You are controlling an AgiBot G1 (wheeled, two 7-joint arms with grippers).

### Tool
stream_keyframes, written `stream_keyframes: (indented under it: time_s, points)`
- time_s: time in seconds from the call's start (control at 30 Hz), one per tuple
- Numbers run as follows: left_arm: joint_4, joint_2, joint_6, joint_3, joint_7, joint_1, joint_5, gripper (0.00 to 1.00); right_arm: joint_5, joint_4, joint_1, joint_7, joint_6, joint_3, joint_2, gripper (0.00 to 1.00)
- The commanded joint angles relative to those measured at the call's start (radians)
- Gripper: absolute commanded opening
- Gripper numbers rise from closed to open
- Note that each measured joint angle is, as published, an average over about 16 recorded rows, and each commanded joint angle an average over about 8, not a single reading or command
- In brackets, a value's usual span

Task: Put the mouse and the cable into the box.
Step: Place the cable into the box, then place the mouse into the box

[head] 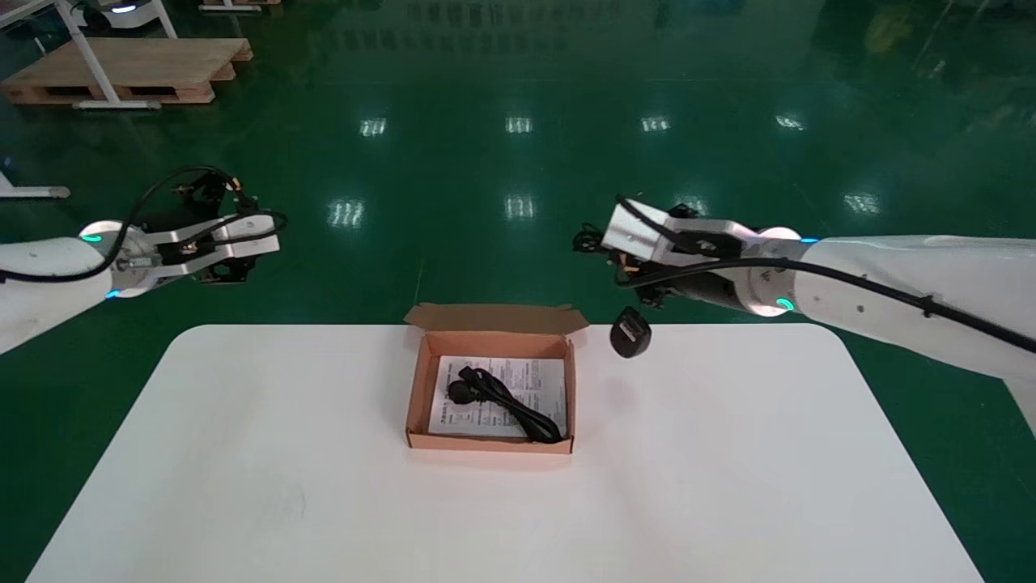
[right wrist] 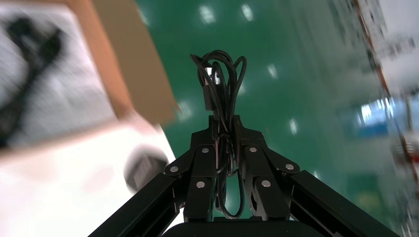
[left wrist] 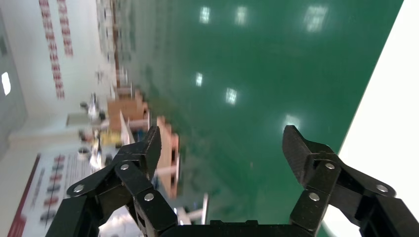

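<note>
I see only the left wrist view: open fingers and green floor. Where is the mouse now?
Observer: The mouse hangs by its cord below the right gripper, in the air to the right of the box.
Operator: Is the grip on the cord closed?
Observer: Yes, its fingers are shut on the coiled cord.
Operator: Is the box empty?
Observer: No, a printed sheet and a black cable lie in it.

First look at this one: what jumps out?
The right gripper, near the table's far edge, is shut on a coiled cord with the mouse dangling right of the box. A black cable lies on paper in the box; the left gripper hangs open, off to the left.
</note>
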Motion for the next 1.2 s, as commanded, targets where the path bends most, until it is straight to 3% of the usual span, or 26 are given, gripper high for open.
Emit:
stream_keyframes:
  time_s: [0.03, 0.57, 0.83, 1.1, 1.13, 1.2]
  points:
    - [0.003, -0.026, -0.015, 0.002, -0.022, -0.009, 0.01, 1.0, 0.023, 0.013, -0.003, -0.031, 0.003, -0.007, -0.021, 0.0]
    - [-0.099, -0.067, -0.025, 0.054, -0.181, 0.006, 0.1, 1.0, 0.119, 0.075, -0.002, -0.154, -0.06, -0.099, -0.19, 0.0]
    - [-0.144, -0.085, -0.029, 0.078, -0.263, 0.011, 0.151, 1.0, 0.126, 0.063, -0.005, -0.116, 0.034, -0.271, -0.22, 0.0]
    - [-0.184, -0.101, -0.03, 0.098, -0.341, 0.014, 0.203, 1.0, 0.086, -0.061, 0.013, -0.005, 0.168, -0.444, -0.224, 0.0]
    - [-0.188, -0.103, -0.03, 0.1, -0.35, 0.014, 0.209, 1.0, 0.081, -0.075, 0.014, 0.01, 0.18, -0.462, -0.224, 0.04]
    - [-0.195, -0.106, -0.03, 0.104, -0.365, 0.015, 0.219, 1.0, 0.074, -0.098, 0.015, 0.035, 0.196, -0.493, -0.225, 0.27]
